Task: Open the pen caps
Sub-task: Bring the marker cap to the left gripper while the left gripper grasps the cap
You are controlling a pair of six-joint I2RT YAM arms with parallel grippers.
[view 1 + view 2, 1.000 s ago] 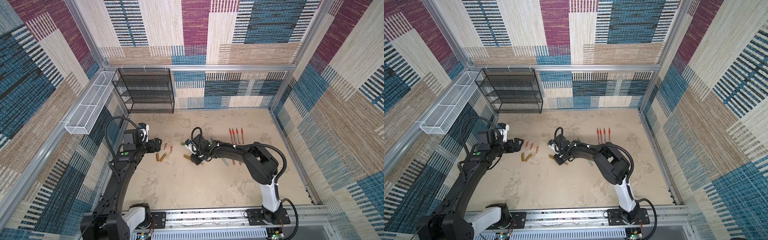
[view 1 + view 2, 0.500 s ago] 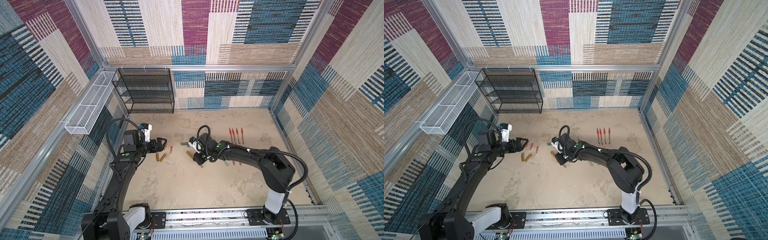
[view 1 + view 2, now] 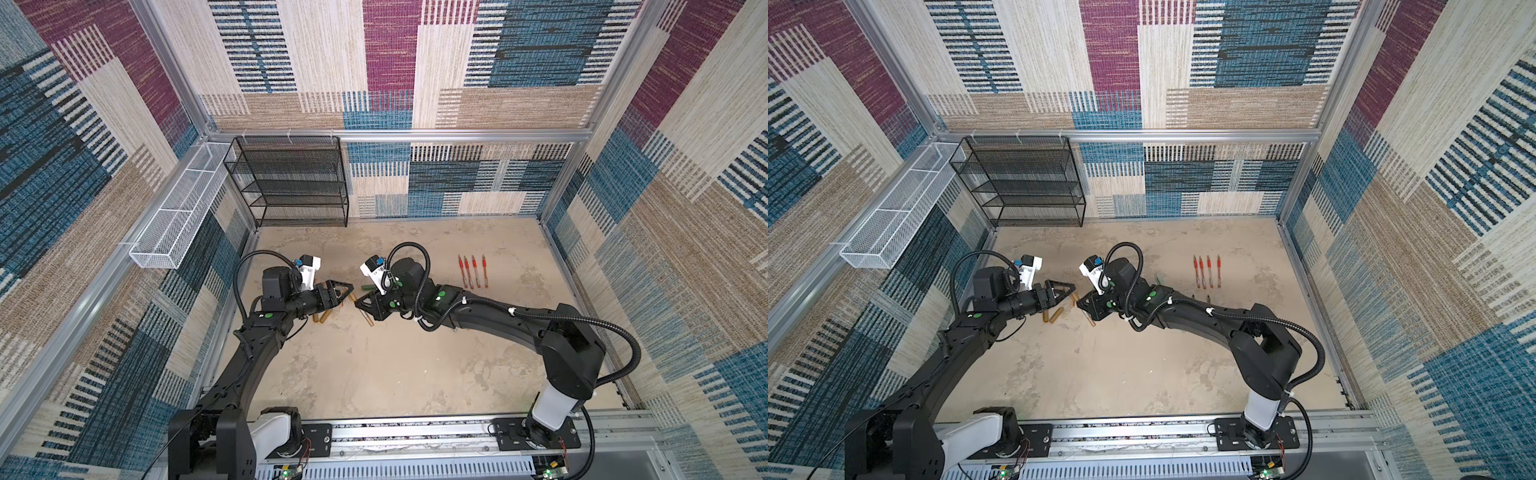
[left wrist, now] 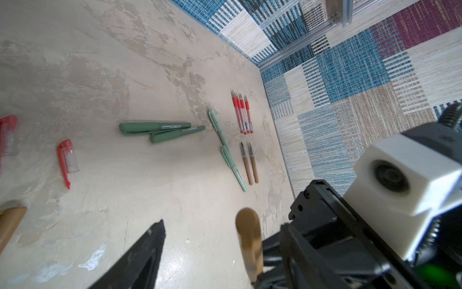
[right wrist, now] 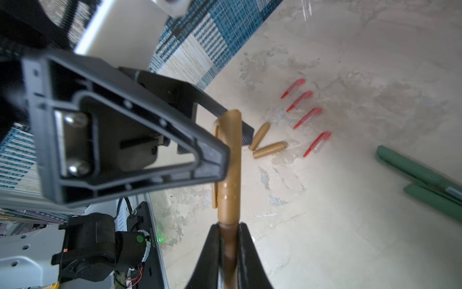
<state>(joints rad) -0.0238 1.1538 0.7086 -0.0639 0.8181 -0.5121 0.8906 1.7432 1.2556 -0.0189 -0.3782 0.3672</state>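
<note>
Caps lie loose at the left: two gold-bronze caps (image 5: 268, 150) on the surface (image 3: 374, 374) by the left hand (image 3: 348, 293), and four red caps (image 5: 307, 117) just beside them. The left hand's jaws stand partly apart, one on each side of the cap (image 5: 230, 140) of a gold-bronze pen (image 5: 228, 250); the left wrist view shows a clear gap beside it. Facing it near the middle, the right hand (image 5: 229, 226) is clamped on that pen's barrel, with the cap on and pointing at the left hand. Farther right lie green pens (image 4: 155, 127) with caps on, two bare bronze barrels (image 4: 250, 165), and a row of four red pens (image 3: 471, 272) with their tips exposed.
</note>
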